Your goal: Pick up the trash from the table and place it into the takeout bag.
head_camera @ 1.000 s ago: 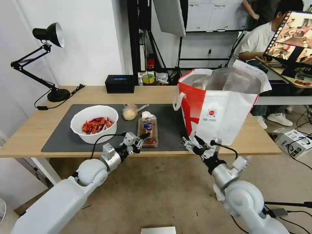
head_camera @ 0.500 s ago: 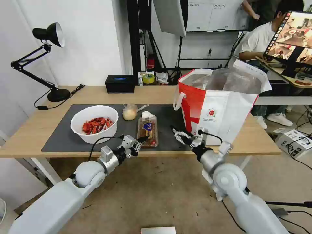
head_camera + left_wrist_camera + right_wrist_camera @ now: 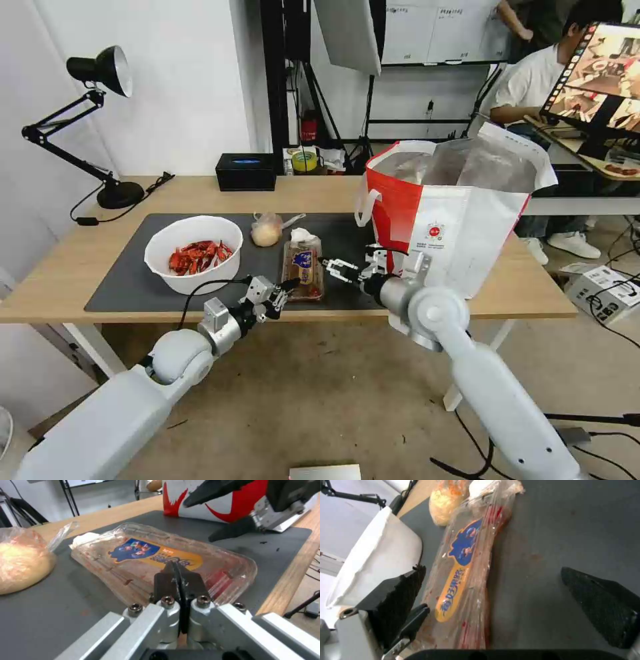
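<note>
- I have the right gripper (image 3: 331,265) low over the dark mat on the table (image 3: 80,260), its jaws spread wide, with nothing between them.
- The clear hinged tray (image 3: 303,269) lies flat on the mat just ahead of those jaws, its long side facing them; its long axis runs from the table's near edge toward the far side.
- The left gripper (image 3: 285,288) sits at the tray's near short end, jaws pressed together and empty, tips just at the tray's rim (image 3: 230,580).
- I judge the right arm better set for the grasp: its open jaws already face the tray's narrow width.
- The takeout bag (image 3: 453,220) stands just behind the right jaws, mouth open.
- The bowl of shells (image 3: 194,253) waits to the left of the tray, the small clear bag (image 3: 267,230) and the tissue (image 3: 301,235) beyond it.
</note>
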You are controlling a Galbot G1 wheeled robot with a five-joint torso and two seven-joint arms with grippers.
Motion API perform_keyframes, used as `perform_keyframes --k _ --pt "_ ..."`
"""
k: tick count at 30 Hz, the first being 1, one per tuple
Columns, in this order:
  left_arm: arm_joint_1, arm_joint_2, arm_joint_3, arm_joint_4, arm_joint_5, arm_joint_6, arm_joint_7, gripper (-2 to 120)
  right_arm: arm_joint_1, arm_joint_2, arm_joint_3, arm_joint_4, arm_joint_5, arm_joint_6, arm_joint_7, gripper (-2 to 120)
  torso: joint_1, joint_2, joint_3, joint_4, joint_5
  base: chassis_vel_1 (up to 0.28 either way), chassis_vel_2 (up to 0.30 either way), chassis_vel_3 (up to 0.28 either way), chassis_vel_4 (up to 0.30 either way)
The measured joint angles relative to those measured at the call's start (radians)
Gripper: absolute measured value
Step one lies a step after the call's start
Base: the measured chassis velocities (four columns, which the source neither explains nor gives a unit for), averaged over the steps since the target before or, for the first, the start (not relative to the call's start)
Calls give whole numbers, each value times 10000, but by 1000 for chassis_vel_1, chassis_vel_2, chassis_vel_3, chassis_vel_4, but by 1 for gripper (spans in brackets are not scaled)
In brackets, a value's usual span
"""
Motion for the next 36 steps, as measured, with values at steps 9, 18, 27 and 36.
perform_keyframes --k 9,18,27,36 --pt "65 117 -57 -110 -21 -16 3 0 730 306 -295 -539 369 -167 193 100 -1 0 0 -1 0 0 0 0 0" --pt "167 106 -121 -148 -9 -96 17 0 1485 685 -909 -1250 395 -388 618 100 -1 0 0 0 0 0 0 0 0" --pt "190 151 -148 -187 35 -136 37 0 1851 1027 -1243 -1706 417 -604 862 100 -1 0 0 0 0 0 0 0 0" --pt "185 191 -172 -172 81 -222 165 0 2167 1309 -1333 -2119 583 -809 1030 100 -1 0 -1 -1 0 0 0 0 0"
